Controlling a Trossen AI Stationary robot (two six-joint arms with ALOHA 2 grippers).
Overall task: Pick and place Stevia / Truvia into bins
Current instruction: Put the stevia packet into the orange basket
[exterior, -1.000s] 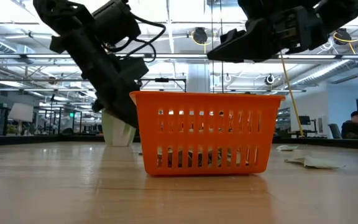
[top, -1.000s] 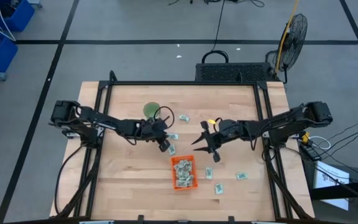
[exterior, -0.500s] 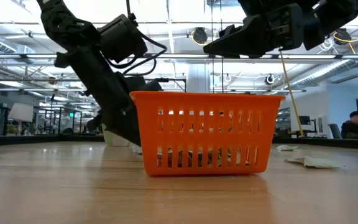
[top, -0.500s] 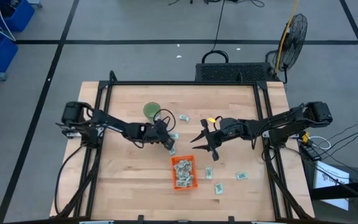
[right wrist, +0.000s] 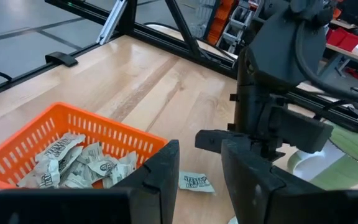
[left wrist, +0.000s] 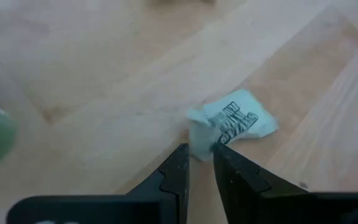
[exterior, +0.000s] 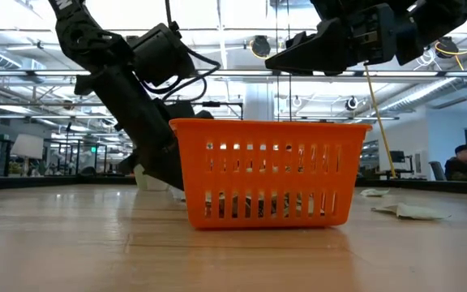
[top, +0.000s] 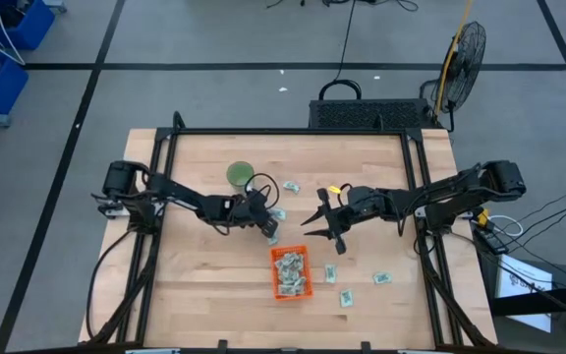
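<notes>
Since a second ago the left gripper (top: 269, 232) has dropped from just off the table to the wood mid-table, just toward the far edge from the orange tray (top: 290, 272). Its fingers are nearly together, about to pinch the near corner of a sachet (left wrist: 232, 123) that lies straight ahead of the tips. The right gripper (top: 314, 223) hovers nearby, fingers apart, empty.

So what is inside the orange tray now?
The orange tray holds a loose pile of sachets, pale green and white, overlapping. How many lie underneath, and the tray floor, stay covered.
</notes>
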